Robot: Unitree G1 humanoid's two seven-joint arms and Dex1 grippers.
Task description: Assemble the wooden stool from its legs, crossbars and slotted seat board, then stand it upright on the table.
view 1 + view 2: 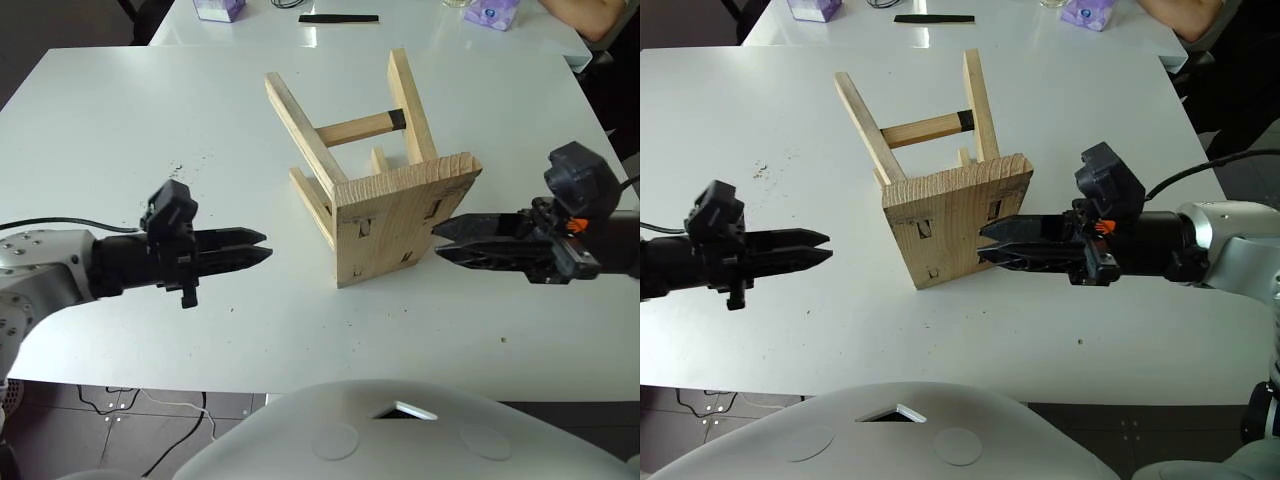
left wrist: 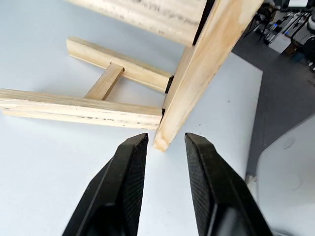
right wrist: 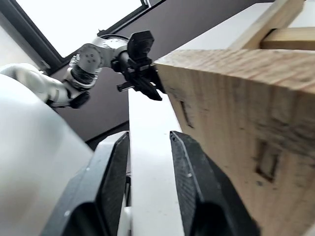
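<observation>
The wooden stool lies on its side in the middle of the white table (image 1: 120, 130). Its slotted seat board (image 1: 395, 225) stands on edge and faces me. Two legs (image 1: 300, 125) point away, joined by a crossbar (image 1: 355, 128). My left gripper (image 1: 262, 248) is open and hovers a short way to the left of the seat board, nothing between its fingers. In the left wrist view the left gripper (image 2: 166, 140) points at the board's lower corner (image 2: 162, 142). My right gripper (image 1: 440, 240) is open, its tips right at the board's right edge. The right wrist view has the board (image 3: 231, 98) just ahead.
Dark specks (image 1: 190, 165) lie on the table's left part. A second table behind carries two purple packs (image 1: 220, 8) (image 1: 492, 12) and a black strip (image 1: 338, 18). The near table edge (image 1: 300, 385) runs just in front of both arms.
</observation>
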